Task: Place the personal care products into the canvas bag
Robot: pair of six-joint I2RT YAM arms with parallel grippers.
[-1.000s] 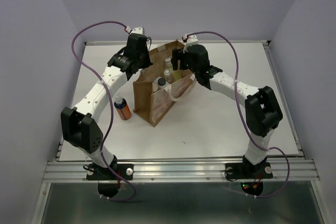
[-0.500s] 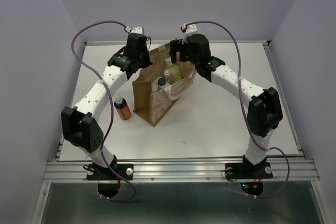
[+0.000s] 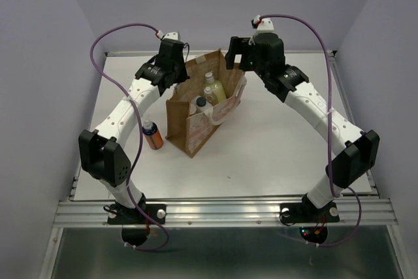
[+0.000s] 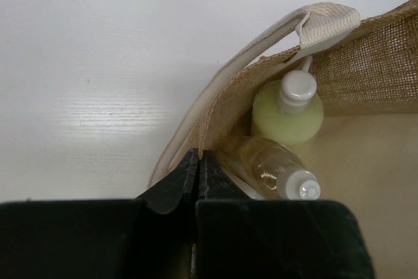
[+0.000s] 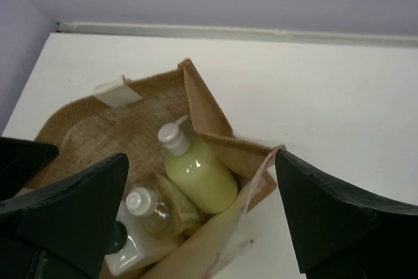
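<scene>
Canvas bag is being pinched open by the left gripper while the right gripper, gaping empty, is moving above the bag's right rim.

From above, the canvas bag gapes open, but the yellow-green bottle, amber bottle and white bottle crowd the side toward its patterned panel, leaving a gap only along the opposite wall. The left gripper, pinched on that wall's rim, blocks it there, and the right gripper hangs spread wide over the far corner. The orange bottle stands apart left of the bag, with the left arm just beside it. Open table lies to the right.
</scene>
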